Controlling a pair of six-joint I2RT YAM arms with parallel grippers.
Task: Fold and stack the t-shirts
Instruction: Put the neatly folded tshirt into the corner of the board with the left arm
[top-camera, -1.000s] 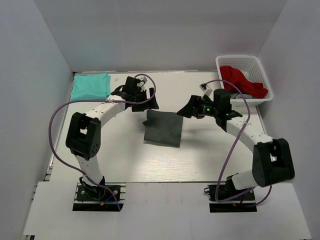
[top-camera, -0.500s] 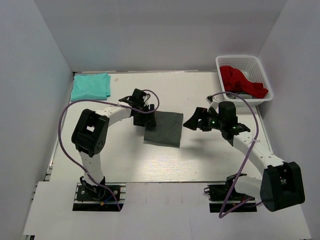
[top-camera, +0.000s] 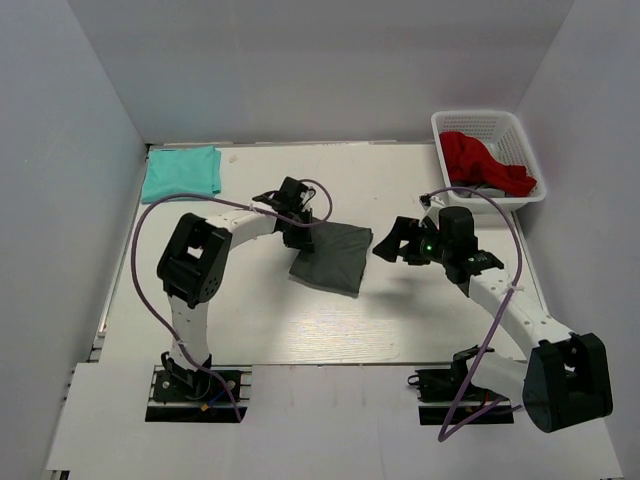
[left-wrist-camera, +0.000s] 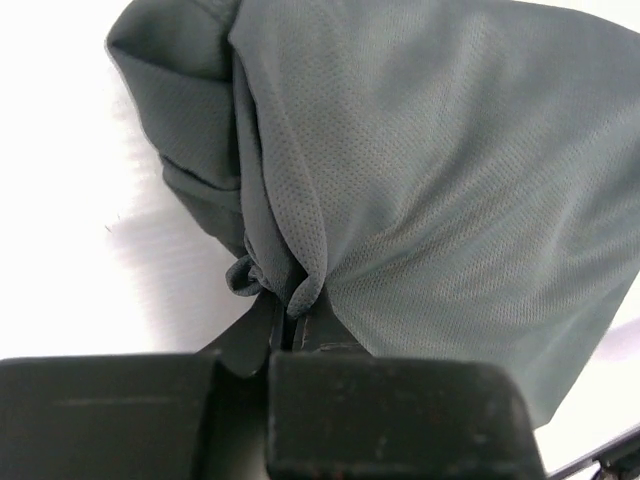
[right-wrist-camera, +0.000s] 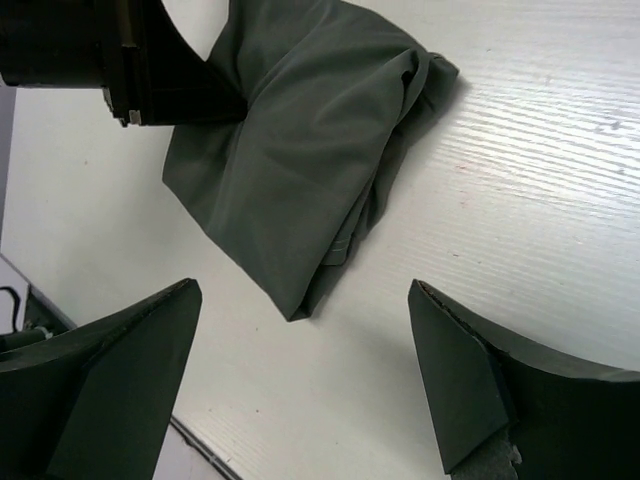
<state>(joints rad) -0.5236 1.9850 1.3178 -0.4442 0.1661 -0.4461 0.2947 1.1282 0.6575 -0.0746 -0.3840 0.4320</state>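
Note:
The dark grey t-shirt lies folded in the middle of the table. My left gripper is shut on its upper left edge. In the left wrist view the jaws pinch a bunched fold of the grey t-shirt. My right gripper hovers just right of the shirt, open and holding nothing. In the right wrist view its fingers straddle the near corner of the grey t-shirt without touching it. The teal t-shirt lies folded in the far left corner.
A white lattice basket stands at the far right with a red garment in it. White walls close in the table on three sides. The left gripper's body shows at the top left of the right wrist view.
My left gripper has moved down and slightly back onto the grey shirt's edge and shut on it, bunching the cloth. The right gripper has come lower and farther right, still open.

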